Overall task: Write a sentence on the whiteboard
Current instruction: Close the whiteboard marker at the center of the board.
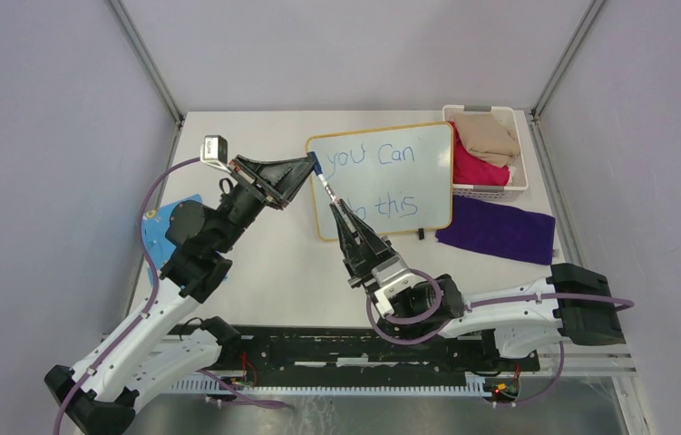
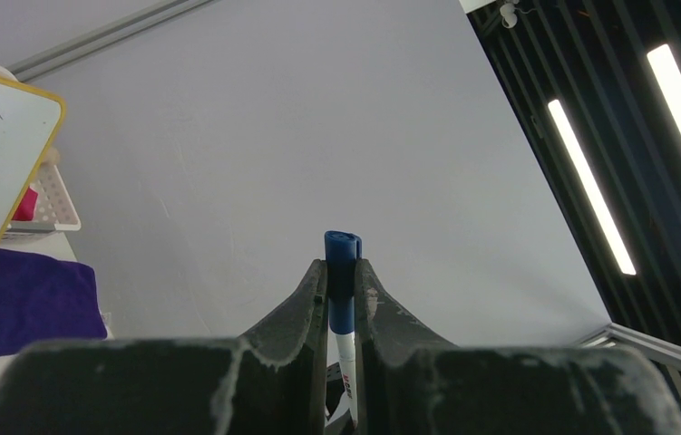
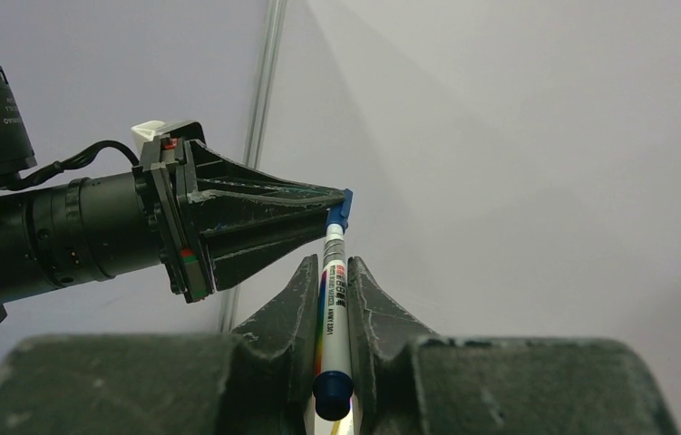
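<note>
Nearest the right wrist camera we see the right gripper (image 3: 332,268), its two dark fingers closed snugly on the white barrel of a marker (image 3: 334,304) that points up and away from it. At the marker's far end sits a blue cap (image 3: 340,212), and the left gripper (image 2: 341,272), reaching in from the right gripper's left, is pinched tight on that cap. Whether the cap is fully seated we cannot tell.

Beyond the right gripper's fingertips and slightly to their right, the whiteboard (image 1: 434,177) lies on the table (image 1: 264,263), with the sentence (image 1: 361,157) "you Can do this" in blue across two lines. Farther right of the gripper we see a purple cloth (image 1: 497,229) beside the board, and past it a white basket (image 1: 481,110) of folded fabric.
</note>
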Controlling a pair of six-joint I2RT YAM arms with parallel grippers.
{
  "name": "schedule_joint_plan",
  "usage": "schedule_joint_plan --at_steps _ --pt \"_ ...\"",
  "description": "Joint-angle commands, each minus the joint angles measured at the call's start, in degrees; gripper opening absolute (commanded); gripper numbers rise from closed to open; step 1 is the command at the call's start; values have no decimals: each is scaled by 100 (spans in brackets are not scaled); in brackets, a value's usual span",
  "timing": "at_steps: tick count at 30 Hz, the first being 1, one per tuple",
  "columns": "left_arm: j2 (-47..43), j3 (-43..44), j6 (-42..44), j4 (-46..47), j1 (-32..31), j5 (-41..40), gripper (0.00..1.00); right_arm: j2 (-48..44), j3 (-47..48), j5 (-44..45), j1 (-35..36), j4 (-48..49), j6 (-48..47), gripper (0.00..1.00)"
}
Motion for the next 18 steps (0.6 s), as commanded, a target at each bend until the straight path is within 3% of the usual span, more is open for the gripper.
schedule_joint_plan --at_steps 1,11,18 --pt "-46 57 -18 185 -118 128 2 156 306 46 -44 861 27 0" --pt "-63 -44 -79 337 -178 -66 2 606 549 80 -83 1841 -363 0" --pt "-189 -94 -24 337 -179 -291 2 666 582 109 -85 1975 -492 0"
